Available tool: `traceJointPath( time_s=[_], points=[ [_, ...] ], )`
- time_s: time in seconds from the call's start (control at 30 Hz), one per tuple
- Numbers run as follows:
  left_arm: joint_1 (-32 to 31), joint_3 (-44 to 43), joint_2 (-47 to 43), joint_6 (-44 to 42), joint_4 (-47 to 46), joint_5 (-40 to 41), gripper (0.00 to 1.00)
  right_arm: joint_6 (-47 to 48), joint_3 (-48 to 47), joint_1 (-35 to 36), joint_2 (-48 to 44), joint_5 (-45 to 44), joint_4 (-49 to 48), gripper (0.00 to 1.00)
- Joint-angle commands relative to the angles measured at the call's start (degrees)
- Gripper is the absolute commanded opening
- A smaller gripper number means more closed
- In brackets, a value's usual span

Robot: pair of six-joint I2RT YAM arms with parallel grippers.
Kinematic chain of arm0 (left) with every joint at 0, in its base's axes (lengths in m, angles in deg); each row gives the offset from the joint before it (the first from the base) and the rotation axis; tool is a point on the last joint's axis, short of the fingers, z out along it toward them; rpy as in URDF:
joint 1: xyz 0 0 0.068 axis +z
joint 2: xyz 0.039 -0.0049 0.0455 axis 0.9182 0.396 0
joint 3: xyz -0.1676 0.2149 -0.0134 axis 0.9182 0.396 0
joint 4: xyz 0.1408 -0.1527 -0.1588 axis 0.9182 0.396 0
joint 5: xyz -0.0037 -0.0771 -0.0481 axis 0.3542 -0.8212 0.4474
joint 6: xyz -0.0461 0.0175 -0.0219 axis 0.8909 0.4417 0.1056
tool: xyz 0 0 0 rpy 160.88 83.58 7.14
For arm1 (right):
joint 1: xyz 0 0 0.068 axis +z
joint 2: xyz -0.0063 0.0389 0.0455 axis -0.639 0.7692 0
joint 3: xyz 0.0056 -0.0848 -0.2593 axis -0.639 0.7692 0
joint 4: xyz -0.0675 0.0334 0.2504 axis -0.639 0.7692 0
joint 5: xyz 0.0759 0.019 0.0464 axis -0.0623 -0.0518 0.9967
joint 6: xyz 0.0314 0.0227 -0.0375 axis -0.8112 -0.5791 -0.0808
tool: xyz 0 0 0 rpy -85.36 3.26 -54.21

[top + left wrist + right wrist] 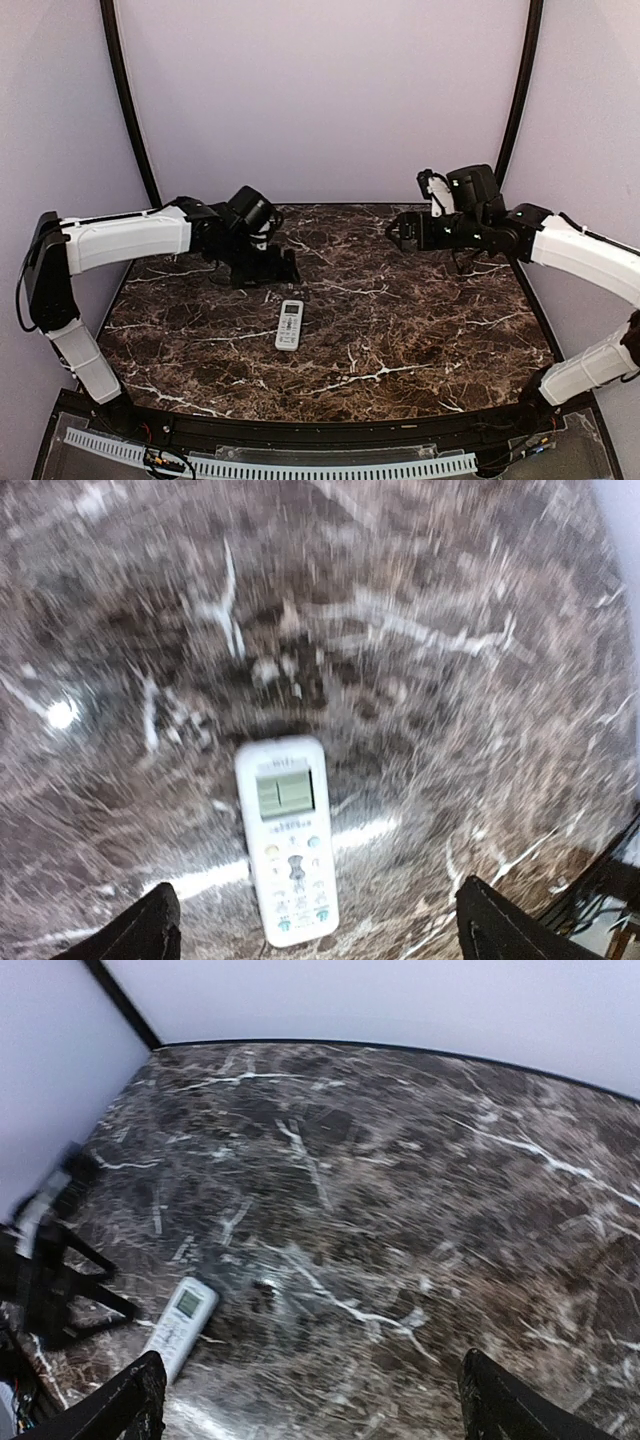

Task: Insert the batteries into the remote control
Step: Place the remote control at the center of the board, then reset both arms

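Near edge: white slotted strip in front of my arm bases. Beyond it the table, a dark brown marble top with white veins, its front edge curved and glare spots showing on the wrist views. The room is plain pale lilac walls on three sides, with two black curved posts rising from the back corners. The remote is a slim white handset lying flat and face up. Its greyish display is at the far end, with small buttons below it toward me, a few of them coloured. It sits about mid-table, a bit left of centre, long axis near-to-far with a slight tilt. My left gripper is just beyond the remote's display end, low over the table, jaws spread wide and holding nothing. On the left wrist view, which is blurred, the remote lies between my two fingers and touches neither. My right gripper is well apart from the remote, off to the far right and raised above the table, also fully released and empty. On its wrist view the remote shows small at lower left, with the table stretching back to the wall.
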Motion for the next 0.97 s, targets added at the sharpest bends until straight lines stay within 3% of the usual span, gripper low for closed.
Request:
traceJointPath(
  time_s=[0.0,0.1,0.23,0.33,0.43,0.53,0.7,0.93],
  points=[
    [10.87,5.31,-10.94,-4.92,-6.07,4.04,0.95,-1.52,11.19,-11.92,-9.36,4.77,-7.07,0.99],
    [18.95,11.61,-18.29,-6.30,-11.58,10.40,0.96,-1.84,20.50,-24.03,-15.88,9.12,-12.76,0.99],
    [23.65,21.96,-26.41,-9.62,-22.16,24.34,0.99,-1.89,31.03,-37.24,-23.07,15.95,-19.85,0.99],
    [26.00,30.34,-31.80,-12.22,-28.83,33.72,0.99,-1.98,39.62,-43.43,-28.28,15.88,-26.67,0.99],
    [26.60,37.86,-37.81,-19.20,-42.56,45.01,0.99,-2.31,45.56,-45.50,-32.30,12.55,-32.49,0.99],
    [27.63,47.08,-40.92,-22.10,-56.45,47.96,0.99,-1.99,46.83,-45.96,-35.06,10.33,-33.49,0.99],
    [28.14,48.93,-38.39,-23.78,-59.49,47.83,0.99,-2.30,47.73,-45.96,-36.36,9.28,-34.47,0.99],
    [28.12,48.31,-37.40,-22.51,-54.60,46.95,0.99,-2.87,49.41,-45.96,-38.45,8.97,-36.47,0.99]
  ],
)
